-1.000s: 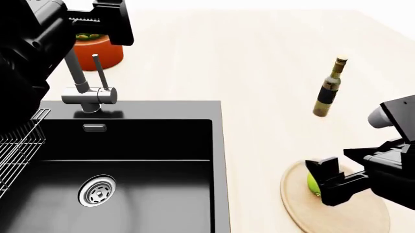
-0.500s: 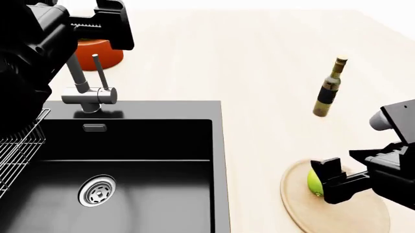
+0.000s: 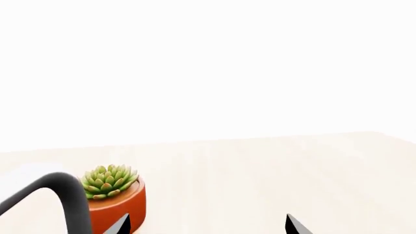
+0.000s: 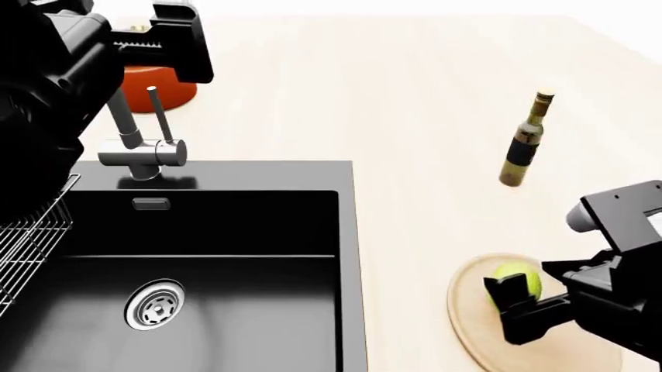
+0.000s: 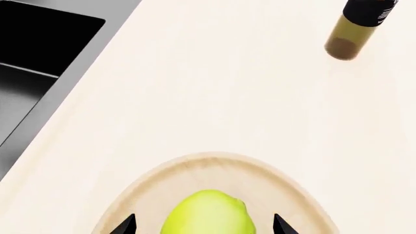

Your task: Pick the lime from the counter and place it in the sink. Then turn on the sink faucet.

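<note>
Two dark fingertips of the right gripper show at the lower edge of the right wrist view, spread apart with the lime lying between them; the jaws are open and whether either tip touches the fruit cannot be told. The lime is smooth, oval and yellow-green, paler along its top, and it rests on a round tan wooden board whose raised rim curves around it. In the head view the same lime sits at the lower right of the frame on the board, with the right gripper just beside and partly in front of it, so only its upper part shows there; the wrist view shows the fruit more fully. The head view shows the black sink filling the lower left, its round steel drain, a wire rack at the left edge, and the grey sink faucet behind the basin. A dark wine bottle stands upright on the pale counter at the right, well apart from the board. The left gripper hangs at the upper left above the faucet; in the left wrist view its two tips stand apart, open on nothing, with a green succulent in an orange pot beyond them, which the head view mostly hides.
</note>
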Controlling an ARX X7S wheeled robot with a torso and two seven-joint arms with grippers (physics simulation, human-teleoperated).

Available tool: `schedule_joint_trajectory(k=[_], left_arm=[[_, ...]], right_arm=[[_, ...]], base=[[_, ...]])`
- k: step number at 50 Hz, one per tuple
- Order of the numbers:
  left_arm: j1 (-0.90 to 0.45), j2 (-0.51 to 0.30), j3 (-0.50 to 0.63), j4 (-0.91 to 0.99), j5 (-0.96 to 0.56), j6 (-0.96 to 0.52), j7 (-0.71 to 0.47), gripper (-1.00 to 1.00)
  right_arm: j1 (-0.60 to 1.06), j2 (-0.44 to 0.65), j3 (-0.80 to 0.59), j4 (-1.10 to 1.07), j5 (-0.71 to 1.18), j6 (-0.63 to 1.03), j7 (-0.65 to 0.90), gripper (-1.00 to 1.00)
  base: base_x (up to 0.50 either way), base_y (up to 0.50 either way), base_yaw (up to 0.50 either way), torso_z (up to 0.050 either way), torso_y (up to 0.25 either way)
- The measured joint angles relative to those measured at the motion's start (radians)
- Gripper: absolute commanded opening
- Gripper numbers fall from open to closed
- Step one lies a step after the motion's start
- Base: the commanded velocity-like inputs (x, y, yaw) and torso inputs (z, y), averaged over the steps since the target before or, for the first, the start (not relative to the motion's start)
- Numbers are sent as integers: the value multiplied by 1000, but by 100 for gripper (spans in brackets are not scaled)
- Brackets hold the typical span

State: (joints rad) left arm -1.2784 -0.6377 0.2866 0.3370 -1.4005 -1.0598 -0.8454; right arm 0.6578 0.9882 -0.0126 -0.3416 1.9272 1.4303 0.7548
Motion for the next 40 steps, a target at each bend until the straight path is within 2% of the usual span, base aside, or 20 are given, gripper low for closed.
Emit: schedule_joint_trajectory(k=[38, 39, 40], left_arm=[[28, -12, 2, 9, 0, 21, 4, 100], [28, -12, 2, 10, 0, 22, 4, 100], [29, -12, 2, 10, -1, 22, 4, 100]], right_arm=[[-97, -28, -6, -25, -130, -36, -103, 100], [-100, -29, -6, -25, -133, -38, -105, -100], [-101, -29, -6, -26, -136, -39, -105, -100]], base=[[0, 0, 0, 0, 0], [0, 0, 0, 0, 0], [0, 0, 0, 0, 0]])
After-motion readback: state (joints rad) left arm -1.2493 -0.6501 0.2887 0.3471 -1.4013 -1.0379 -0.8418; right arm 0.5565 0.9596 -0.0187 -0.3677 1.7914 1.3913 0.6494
